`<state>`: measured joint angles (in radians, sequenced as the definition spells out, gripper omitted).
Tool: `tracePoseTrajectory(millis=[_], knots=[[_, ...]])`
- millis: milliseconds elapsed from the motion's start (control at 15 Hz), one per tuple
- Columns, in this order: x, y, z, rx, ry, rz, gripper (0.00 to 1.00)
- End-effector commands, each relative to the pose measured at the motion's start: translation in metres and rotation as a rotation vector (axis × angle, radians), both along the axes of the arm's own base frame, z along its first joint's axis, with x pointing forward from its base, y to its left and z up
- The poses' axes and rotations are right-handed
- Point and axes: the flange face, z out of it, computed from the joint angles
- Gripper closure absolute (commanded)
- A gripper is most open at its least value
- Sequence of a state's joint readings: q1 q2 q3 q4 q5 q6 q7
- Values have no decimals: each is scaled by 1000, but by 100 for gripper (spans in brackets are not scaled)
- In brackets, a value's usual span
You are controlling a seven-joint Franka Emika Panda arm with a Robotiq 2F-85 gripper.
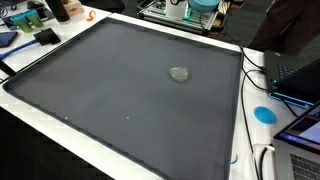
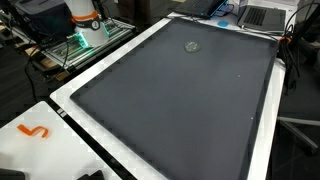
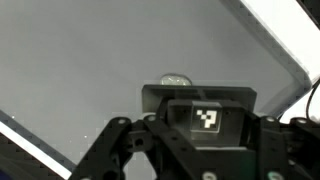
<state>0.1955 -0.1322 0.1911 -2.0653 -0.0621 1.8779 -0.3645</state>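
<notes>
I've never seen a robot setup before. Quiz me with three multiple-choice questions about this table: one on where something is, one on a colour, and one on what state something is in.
1. Where does the small round object lie?
A. on the dark mat
B. in a bowl
C. on a plate

2. What colour is the squiggly piece on the white table edge?
A. green
B. orange
C. black

3. How is the small round object resting?
A. gripped in the air
B. under a book
C. lying flat, touched by nothing

Answers:
1 A: both exterior views show it on the mat, well inside the white border.
2 B: it stands out bright orange against the white.
3 C: in both exterior views there is only bare mat around it.
</notes>
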Motion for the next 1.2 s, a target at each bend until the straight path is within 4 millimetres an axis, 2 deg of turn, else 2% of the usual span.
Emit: tracePoseTrajectory(millis=[0,200,533,867,1133], knots=[[1,-5,-49,-42,60,39,69],[2,-3,-87,-69,93,69,69],[7,-2,-139,-148,154,111,69],[14,2,-184,-189,201,189,69],[20,4,-213,-179,200,253,69]])
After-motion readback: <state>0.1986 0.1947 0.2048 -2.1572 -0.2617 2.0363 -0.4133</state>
